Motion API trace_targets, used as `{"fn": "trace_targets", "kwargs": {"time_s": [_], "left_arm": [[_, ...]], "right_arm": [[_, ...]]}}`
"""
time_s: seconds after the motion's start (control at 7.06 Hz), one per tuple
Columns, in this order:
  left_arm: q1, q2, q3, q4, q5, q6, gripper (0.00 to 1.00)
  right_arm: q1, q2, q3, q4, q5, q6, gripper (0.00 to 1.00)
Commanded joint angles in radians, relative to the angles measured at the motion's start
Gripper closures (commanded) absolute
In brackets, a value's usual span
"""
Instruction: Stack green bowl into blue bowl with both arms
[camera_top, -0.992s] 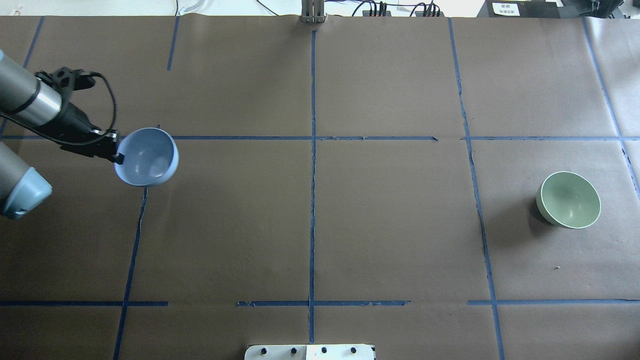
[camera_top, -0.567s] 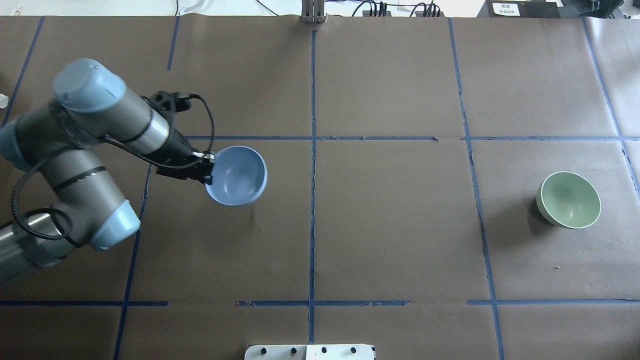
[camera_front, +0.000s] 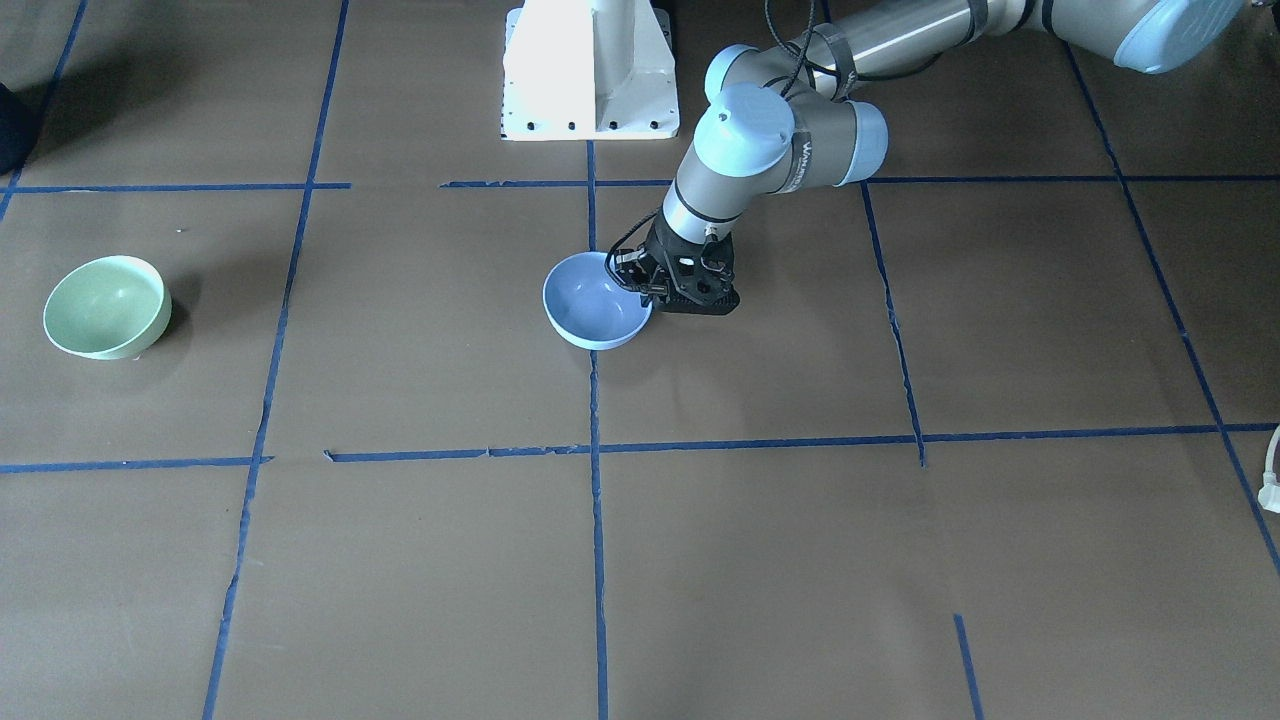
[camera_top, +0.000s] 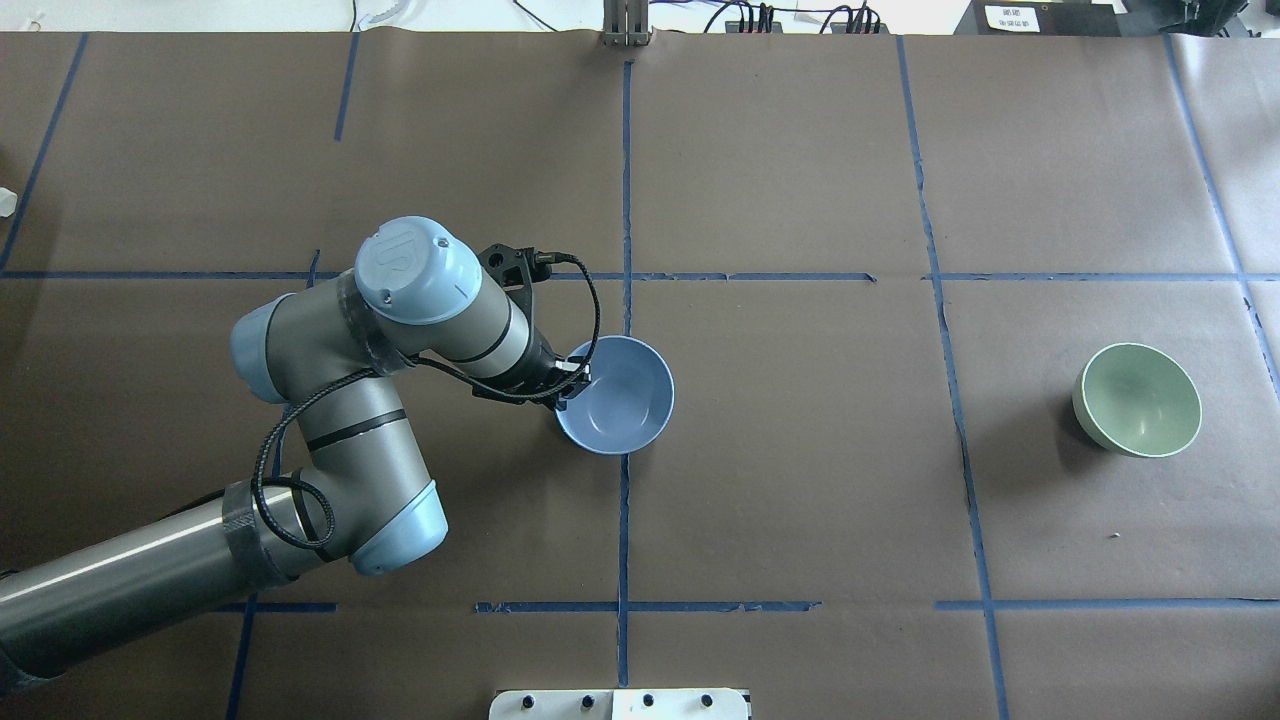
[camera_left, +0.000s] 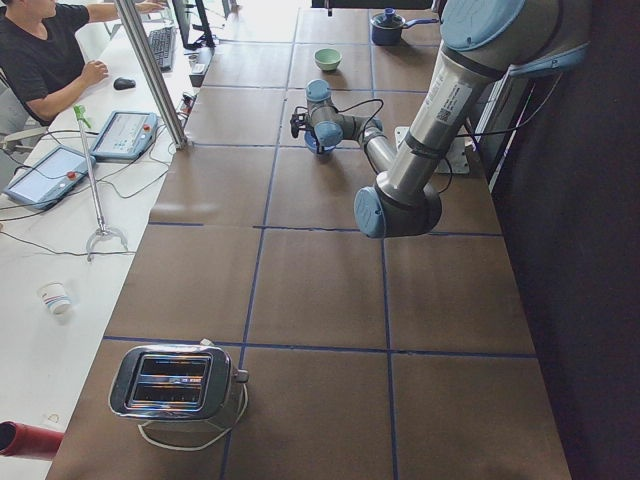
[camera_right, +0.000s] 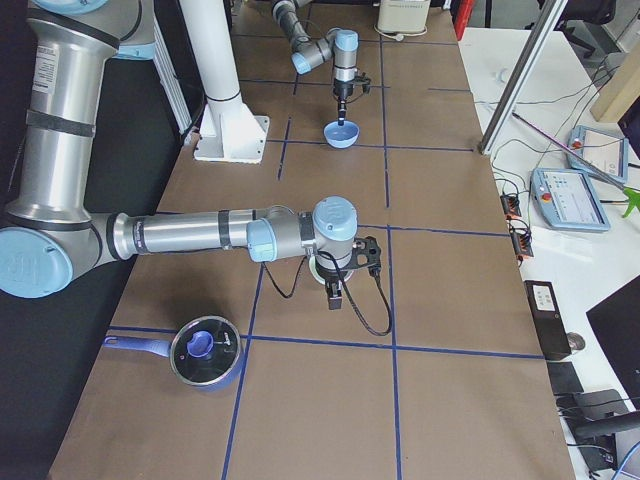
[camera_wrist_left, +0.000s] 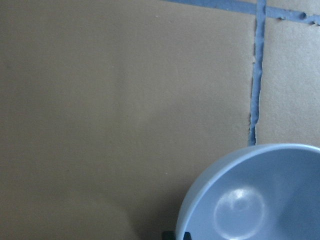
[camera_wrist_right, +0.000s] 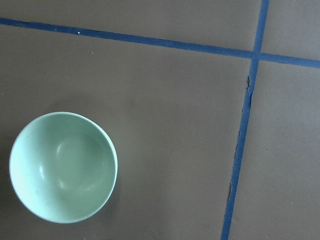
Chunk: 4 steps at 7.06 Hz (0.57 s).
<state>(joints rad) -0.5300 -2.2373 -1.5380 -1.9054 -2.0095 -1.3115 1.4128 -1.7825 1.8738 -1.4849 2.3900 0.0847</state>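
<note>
My left gripper (camera_top: 572, 385) is shut on the near-left rim of the blue bowl (camera_top: 617, 395), which sits upright at the table's centre tape line, low over or on the paper. Both also show in the front-facing view: gripper (camera_front: 645, 287), bowl (camera_front: 595, 300). The left wrist view has the bowl (camera_wrist_left: 260, 200) at bottom right. The green bowl (camera_top: 1137, 400) stands alone, upright, at the table's right; it also shows in the right wrist view (camera_wrist_right: 62, 167). My right gripper (camera_right: 337, 297) appears in the exterior right view and at the top edge of the left view, raised near the green bowl; I cannot tell its state.
Brown paper with blue tape lines (camera_top: 625, 500) covers the table. The white pedestal base (camera_front: 590, 70) stands at the robot's side. A lidded pot (camera_right: 205, 350) sits past the green bowl, a toaster (camera_left: 175, 385) at the left end. An operator (camera_left: 45, 55) sits at a side desk.
My left arm has carried the blue bowl from the table's far left rightward to the centre line. The green bowl has not moved.
</note>
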Motion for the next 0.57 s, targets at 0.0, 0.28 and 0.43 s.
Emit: {"fn": "trace_targets", "kwargs": {"time_s": [0.0,0.28,0.43], "left_arm": [[0.002,-0.008,0.007,0.000,0.005,0.000,0.93],[0.001,-0.007,-0.002,0.000,0.029,0.000,0.01],[-0.001,-0.007,-0.010,0.002,0.031,-0.003,0.00]], "right_arm": [[0.000,0.000,0.001,0.000,0.000,-0.002,0.00],[0.000,0.000,-0.001,-0.001,0.001,0.001,0.00],[-0.002,0.000,-0.001,0.000,0.001,0.000,0.00]]}}
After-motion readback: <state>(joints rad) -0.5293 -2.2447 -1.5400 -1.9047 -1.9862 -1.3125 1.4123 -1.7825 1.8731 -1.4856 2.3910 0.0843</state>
